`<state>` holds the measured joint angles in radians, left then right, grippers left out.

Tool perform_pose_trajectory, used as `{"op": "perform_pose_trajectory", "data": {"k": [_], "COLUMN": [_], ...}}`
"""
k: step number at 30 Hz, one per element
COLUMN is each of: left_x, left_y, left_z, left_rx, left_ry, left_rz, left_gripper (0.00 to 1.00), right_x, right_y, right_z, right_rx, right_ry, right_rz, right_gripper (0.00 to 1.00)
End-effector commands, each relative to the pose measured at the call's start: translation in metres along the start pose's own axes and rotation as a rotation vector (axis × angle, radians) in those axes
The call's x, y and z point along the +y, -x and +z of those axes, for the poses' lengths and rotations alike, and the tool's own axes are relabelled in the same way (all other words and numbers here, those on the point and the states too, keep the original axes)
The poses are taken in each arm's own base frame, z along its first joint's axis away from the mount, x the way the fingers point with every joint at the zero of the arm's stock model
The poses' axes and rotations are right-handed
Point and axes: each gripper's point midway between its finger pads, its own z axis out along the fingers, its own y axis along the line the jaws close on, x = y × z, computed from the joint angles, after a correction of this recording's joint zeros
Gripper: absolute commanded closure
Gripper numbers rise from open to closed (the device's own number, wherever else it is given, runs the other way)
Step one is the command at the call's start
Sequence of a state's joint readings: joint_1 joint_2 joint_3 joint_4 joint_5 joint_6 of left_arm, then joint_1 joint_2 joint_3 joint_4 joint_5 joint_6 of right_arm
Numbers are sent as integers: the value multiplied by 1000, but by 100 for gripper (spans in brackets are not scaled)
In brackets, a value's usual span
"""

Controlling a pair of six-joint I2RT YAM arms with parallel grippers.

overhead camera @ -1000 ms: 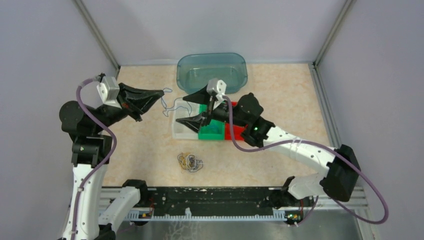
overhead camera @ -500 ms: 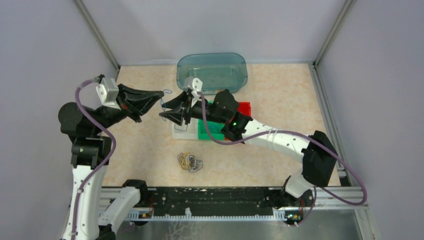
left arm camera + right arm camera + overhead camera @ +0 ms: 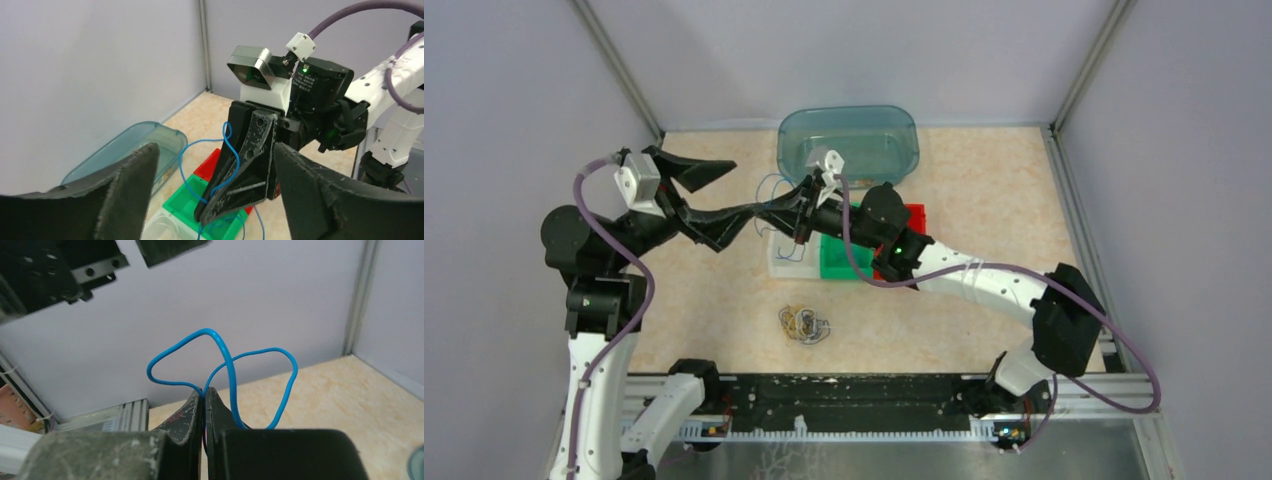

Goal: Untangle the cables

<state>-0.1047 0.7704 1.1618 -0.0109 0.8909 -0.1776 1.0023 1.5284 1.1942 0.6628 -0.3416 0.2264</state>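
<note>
Now: right gripper [image 3: 204, 392] clenched on blue cable [image 3: 227, 357], loops above its tips; left gripper [image 3: 742, 188] spread wide, holding nothing; tangled cables [image 3: 805, 324] heaped on table [image 3: 984, 190].

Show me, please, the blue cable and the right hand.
blue cable [image 3: 206, 330]: right wrist view, top of its left loop.
right hand [image 3: 204, 392]: right wrist view, between its shut fingertips.
</note>
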Motion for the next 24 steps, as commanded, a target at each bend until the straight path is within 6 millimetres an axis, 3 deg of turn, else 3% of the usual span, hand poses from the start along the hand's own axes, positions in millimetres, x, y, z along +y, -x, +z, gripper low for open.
{"op": "perform_pose_trajectory", "data": {"k": [1,6,11,17,24], "left_x": [12,21,32,32,33], "left_y": [2,2,0,2,2], "left_z": [-3,-4,-3,-3,-6], "left_rx": [-7,-6,-9,-8,-3], "left_ry": [86,140,185,189,205], "left_rz": [2,2,-15,-6,2], "left_gripper": [2,1,1,1,1], "right_x": [-33,-79,-117,-153,-188], "right_y": [36,9,-27,-77,-116], "right_z": [-30,-79,-111,-115,-116], "right_rx": [-66,52,174,277,371], "right_ry": [-142,-349,-514,-639,-778], "right_rz": [9,-45,-43,-3,23], "right_gripper": [100,100,100,100,100]}}
